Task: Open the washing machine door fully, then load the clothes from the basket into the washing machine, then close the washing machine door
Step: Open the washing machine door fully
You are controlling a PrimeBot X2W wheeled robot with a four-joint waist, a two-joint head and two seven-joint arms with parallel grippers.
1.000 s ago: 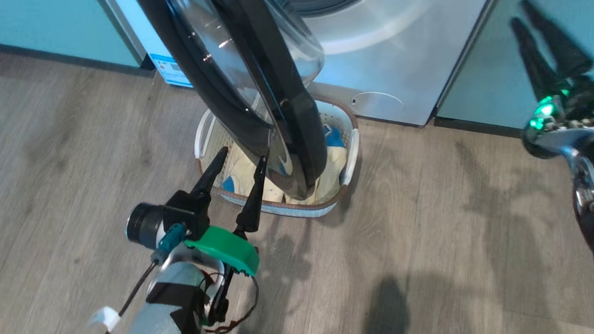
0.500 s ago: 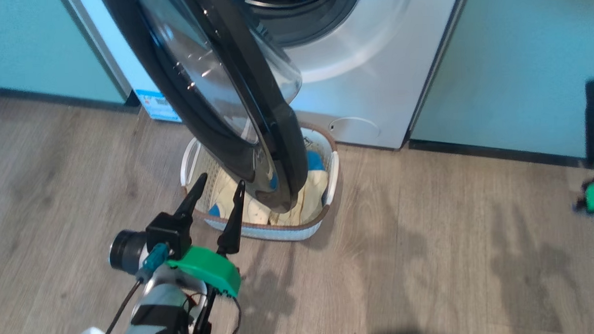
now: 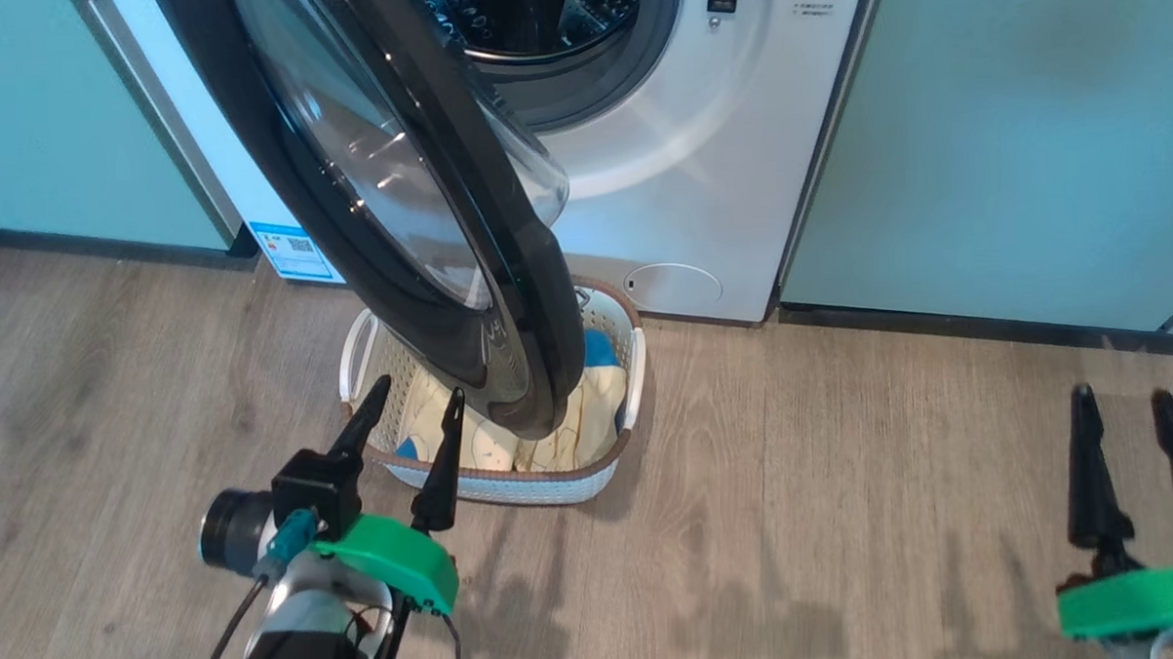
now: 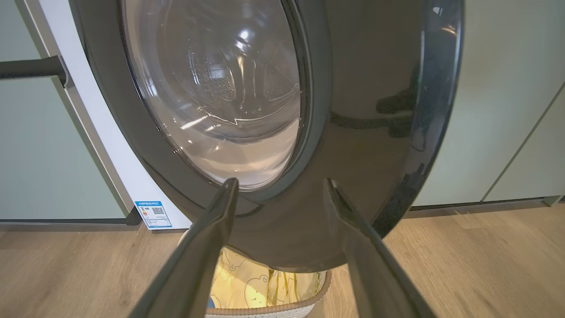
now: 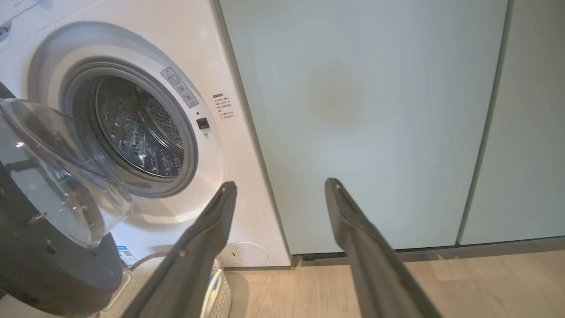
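Head view shows the door (image 3: 427, 228) standing half open over the basket (image 3: 514, 486) of clothes (image 3: 597, 415) at the washing machine (image 3: 716, 120) front, with the left gripper (image 3: 420, 387) and right gripper (image 3: 1120, 393) both spread and empty; stiff, glossy and probably slippery, the door looks best pushed at its near rim.

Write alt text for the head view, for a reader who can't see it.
The washing machine door stands swung out from the white washing machine, hanging over a cream basket of pale yellow clothes on the wood floor. The open left gripper points at the basket's near rim from the lower left; the open right gripper is at the lower right.
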